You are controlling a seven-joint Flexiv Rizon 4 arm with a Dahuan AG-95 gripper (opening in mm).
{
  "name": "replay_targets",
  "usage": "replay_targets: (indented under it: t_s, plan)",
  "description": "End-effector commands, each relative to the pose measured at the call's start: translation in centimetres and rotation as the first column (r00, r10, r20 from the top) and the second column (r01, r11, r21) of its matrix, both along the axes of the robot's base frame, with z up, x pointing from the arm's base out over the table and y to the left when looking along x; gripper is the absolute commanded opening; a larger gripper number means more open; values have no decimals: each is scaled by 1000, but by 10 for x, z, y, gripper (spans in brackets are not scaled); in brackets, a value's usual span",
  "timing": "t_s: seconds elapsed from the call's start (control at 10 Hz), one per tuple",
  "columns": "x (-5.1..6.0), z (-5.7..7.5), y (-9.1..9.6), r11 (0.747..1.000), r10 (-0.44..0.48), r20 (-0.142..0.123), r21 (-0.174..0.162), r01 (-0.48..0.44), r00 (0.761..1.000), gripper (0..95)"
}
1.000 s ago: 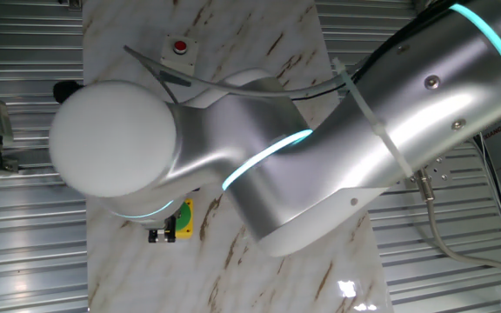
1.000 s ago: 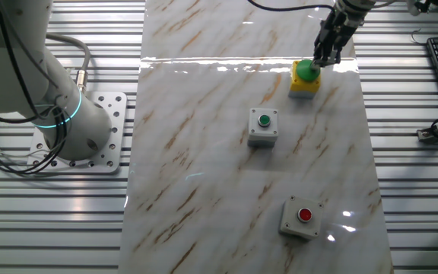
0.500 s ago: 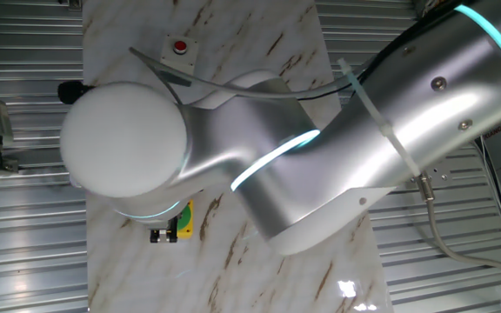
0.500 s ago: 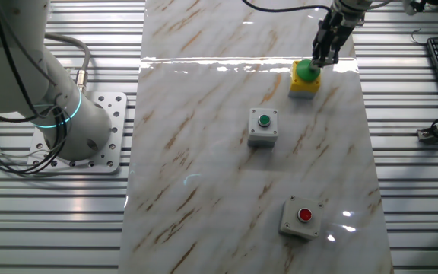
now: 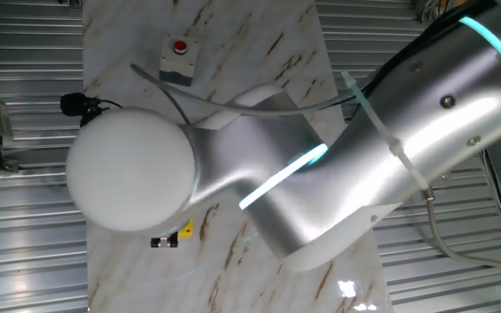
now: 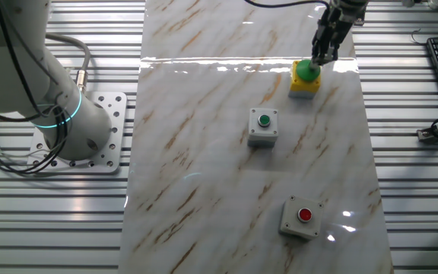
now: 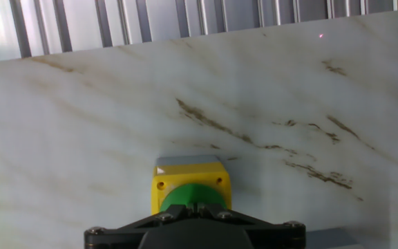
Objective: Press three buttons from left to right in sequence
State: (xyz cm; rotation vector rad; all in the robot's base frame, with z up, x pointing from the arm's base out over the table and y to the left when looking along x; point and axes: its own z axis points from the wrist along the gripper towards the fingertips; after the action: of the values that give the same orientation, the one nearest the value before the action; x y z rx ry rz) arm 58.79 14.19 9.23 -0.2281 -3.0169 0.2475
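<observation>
Hand view: yellow button box (image 7: 188, 181) sits on the marble-patterned tabletop (image 7: 289, 104), low in frame, centre. Its green dome button (image 7: 193, 196) is partly covered by the gripper (image 7: 194, 207), whose dark fingertips (image 7: 185, 209) meet together right over the dome (contact with the dome itself unclear). Ribbed metal surface (image 7: 150, 17) runs along the top edge.

You see a silver arm (image 5: 390, 165) with white round joint caps, glowing cyan rings, small screws, grey cables, and black fingers (image 6: 322, 52) at its end.
</observation>
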Motion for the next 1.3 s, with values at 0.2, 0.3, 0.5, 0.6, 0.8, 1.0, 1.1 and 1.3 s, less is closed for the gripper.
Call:
replay_targets:
  t_s: [0.2,0.3,0.5,0.6,0.8,1.0,1.1,1.3]
  plan:
    - [-9,-40,-8,1000,2,22,14,-3,1000,0]
    - [-9,-40,-8,1000,1,23,17,-1,1000,0]
    - [-9,-40,-8,1000,1,25,18,-1,1000,0]
    - [-9,-40,-8,1000,6,23,12,-6,1000,0]
    - [-9,-40,-8,1000,6,21,13,-7,1000,0]
    - [-9,-40,-8,1000,21,26,19,-21,999,0]
    - [-8,-38,-8,999,28,17,24,-28,999,0]
    - [-2,-21,-9,999,37,-31,39,-35,999,0]
